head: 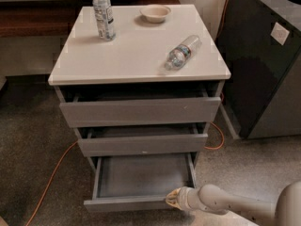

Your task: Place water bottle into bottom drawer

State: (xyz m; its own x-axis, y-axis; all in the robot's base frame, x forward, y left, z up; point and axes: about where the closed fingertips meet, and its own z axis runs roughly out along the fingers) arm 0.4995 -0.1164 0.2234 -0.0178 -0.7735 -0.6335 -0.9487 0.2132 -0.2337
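Note:
The water bottle [182,52] lies on its side on the white cabinet top [136,55], near the right front corner, its dark label band around the middle. Below, the bottom drawer [141,177] is pulled well out and its plain grey inside holds nothing. My gripper [173,197] sits low at the right end of that drawer's front edge, touching it. The pale arm reaches in from the lower right. The bottle is far above the gripper.
A taller clear bottle [103,13] stands at the back left of the top, with a small bowl [155,13] behind the middle. The two upper drawers [141,111] are slightly ajar. A dark cabinet [263,65] stands right. An orange cable [51,178] runs across the floor.

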